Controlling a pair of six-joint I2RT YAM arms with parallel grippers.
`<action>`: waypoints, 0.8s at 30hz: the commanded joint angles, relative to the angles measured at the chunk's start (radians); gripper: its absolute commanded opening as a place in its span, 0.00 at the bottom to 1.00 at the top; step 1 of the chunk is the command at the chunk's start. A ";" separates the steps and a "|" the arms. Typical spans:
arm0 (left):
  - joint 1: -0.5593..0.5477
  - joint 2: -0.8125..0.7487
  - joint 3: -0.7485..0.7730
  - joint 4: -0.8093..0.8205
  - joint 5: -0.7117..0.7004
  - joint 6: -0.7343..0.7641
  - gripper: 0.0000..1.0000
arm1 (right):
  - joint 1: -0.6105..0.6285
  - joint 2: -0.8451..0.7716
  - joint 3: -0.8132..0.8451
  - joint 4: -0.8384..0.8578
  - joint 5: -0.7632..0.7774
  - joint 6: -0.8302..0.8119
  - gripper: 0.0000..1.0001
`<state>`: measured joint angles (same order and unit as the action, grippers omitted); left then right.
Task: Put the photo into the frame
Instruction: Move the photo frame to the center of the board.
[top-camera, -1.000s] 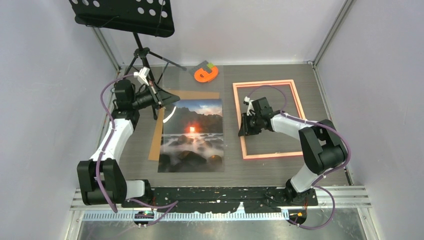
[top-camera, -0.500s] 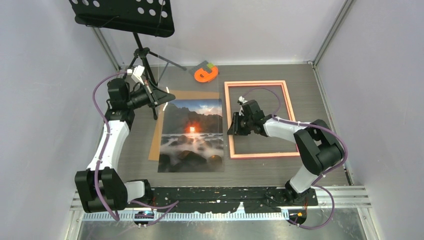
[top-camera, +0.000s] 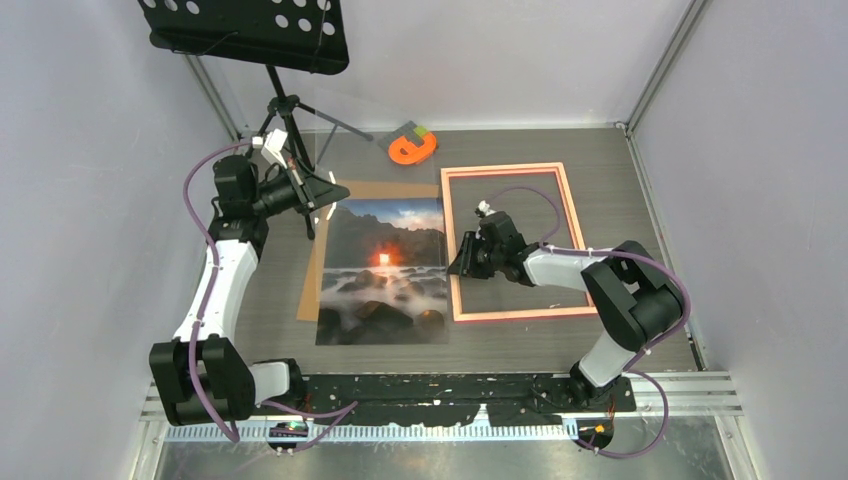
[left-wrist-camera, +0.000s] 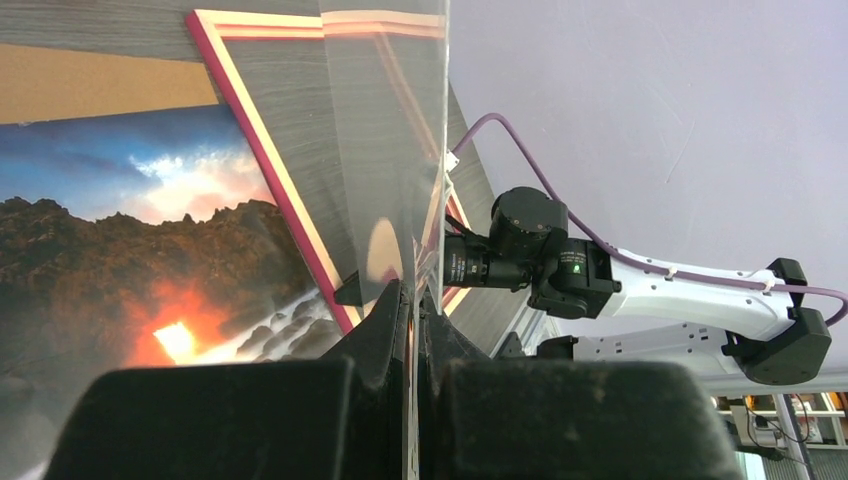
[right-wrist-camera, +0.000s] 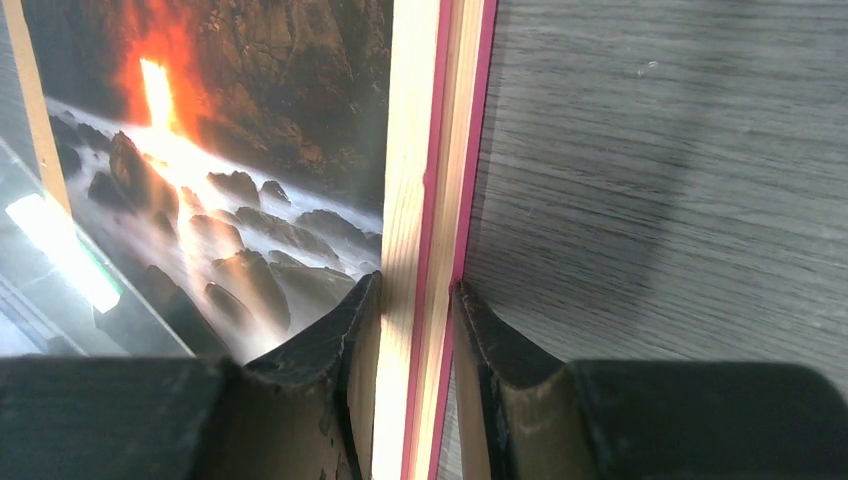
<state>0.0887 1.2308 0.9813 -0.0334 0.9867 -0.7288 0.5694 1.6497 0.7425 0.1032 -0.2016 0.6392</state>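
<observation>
1. The photo (top-camera: 382, 270) lies flat and face up at the centre of the top view, on the board (top-camera: 385, 189).
2. The frame (top-camera: 500, 169) lies just right of it, its left rail alongside the photo's right edge, probably set there so it can go over the print.
3. The left gripper (left-wrist-camera: 412, 300), at upper left, holds the clear sheet (left-wrist-camera: 385, 150) up off the table, likely to keep it out of the way.
4. Its jaws are fully closed, pinching the sheet's edge.
5. The right gripper (right-wrist-camera: 418, 300) straddles the frame's left rail; its jaws, part open, press on both sides of the rail and grip it.
</observation>
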 joint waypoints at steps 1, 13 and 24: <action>0.008 -0.021 0.027 0.075 0.002 -0.017 0.00 | 0.006 0.016 -0.037 0.034 0.010 0.066 0.13; 0.003 0.028 -0.062 0.340 -0.002 -0.217 0.00 | -0.089 -0.136 0.055 -0.080 0.109 -0.090 0.86; -0.095 0.084 -0.079 0.500 -0.063 -0.367 0.00 | -0.392 -0.378 0.118 -0.284 0.226 -0.452 0.86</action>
<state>0.0422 1.2976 0.9001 0.3016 0.9501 -0.9997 0.2630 1.3231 0.8013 -0.0761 -0.0612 0.3782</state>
